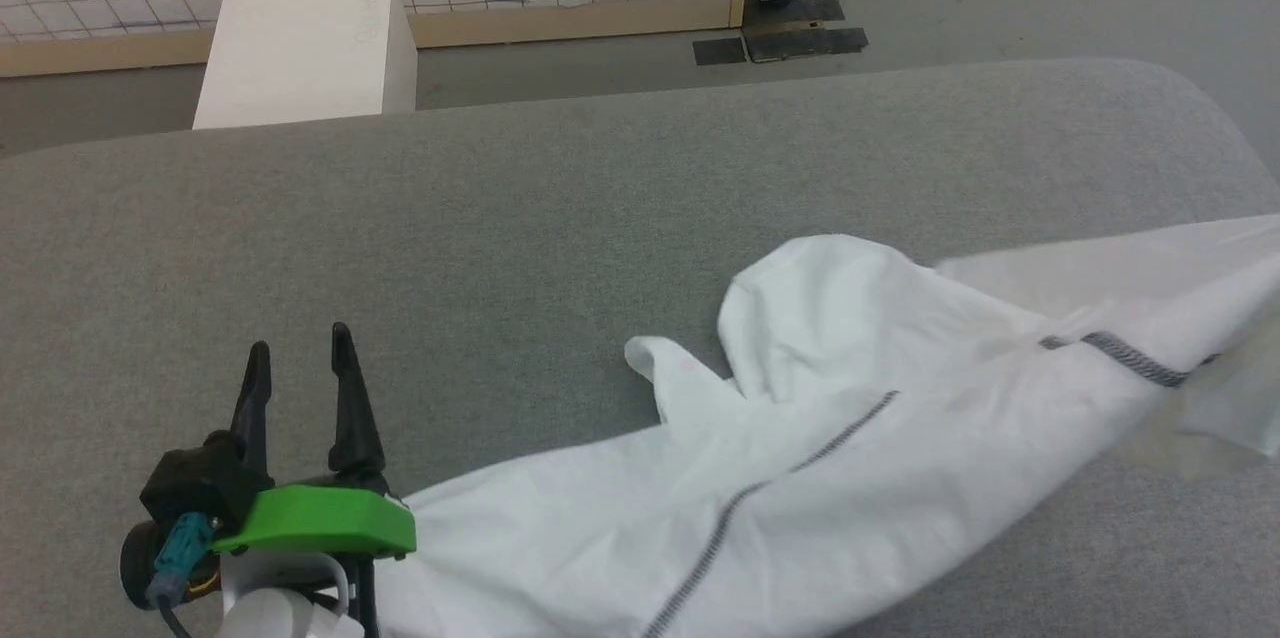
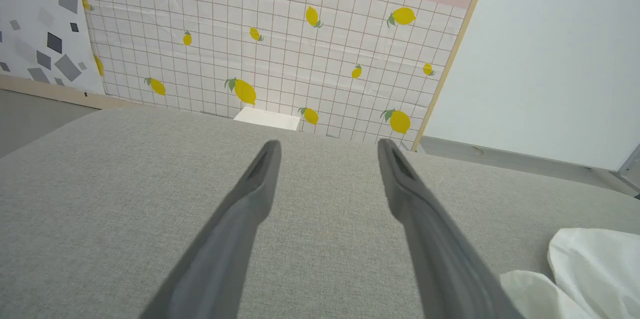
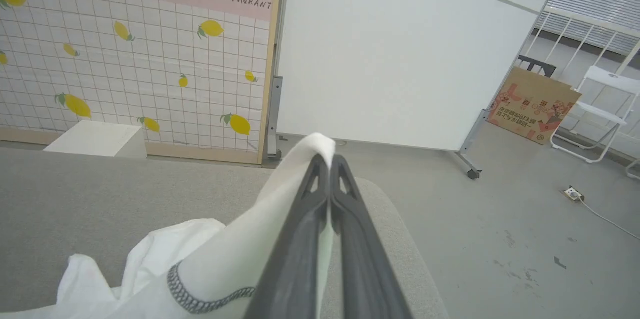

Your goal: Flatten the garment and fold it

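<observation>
The garment (image 1: 800, 478) is a thin white shirt with dark zigzag lines of stitching. It lies crumpled in a long strip on the grey soft top (image 1: 500, 218). It runs from the near edge up to the right side, where it lifts off and looks blurry. One floppy part is folded over in the middle. The left gripper (image 1: 300, 343) sits low on the near left, pointing away toward the white box (image 1: 300, 48) and the lemon wall (image 2: 280, 59). Its two dark fingers are spread wide apart with nothing between them, over bare grey cloth. The shirt's near end is just beside this gripper, on its right. The right gripper (image 3: 328, 161) is held up above the far right end of the top. Its fingers are pressed together and pinch an edge of the shirt, which hangs down from the tips to the grey top.
</observation>
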